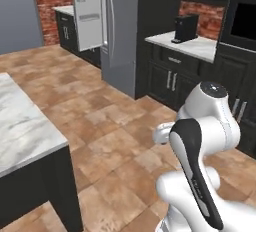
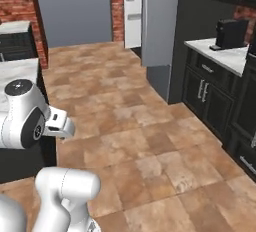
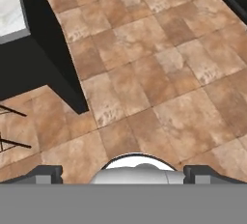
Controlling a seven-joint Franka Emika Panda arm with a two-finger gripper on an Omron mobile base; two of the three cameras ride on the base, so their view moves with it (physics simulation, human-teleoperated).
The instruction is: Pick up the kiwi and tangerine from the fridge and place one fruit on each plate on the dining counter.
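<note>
The gripper (image 3: 123,172) is facing bare floor with fingers spread wide and empty, the fridge (image 1: 107,23) is standing well ahead across the tiles, and the base is risking clipping the dining counter (image 1: 25,126) corner.

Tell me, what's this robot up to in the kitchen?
Nothing is being handled yet. The white arm is folded up over the tiled floor, and its gripper is open and empty, pointing down at the tiles. The fridge stands ahead across the room with a door open. A corner of the marble dining counter sits beside the robot. No fruit or plates are in sight.
</note>
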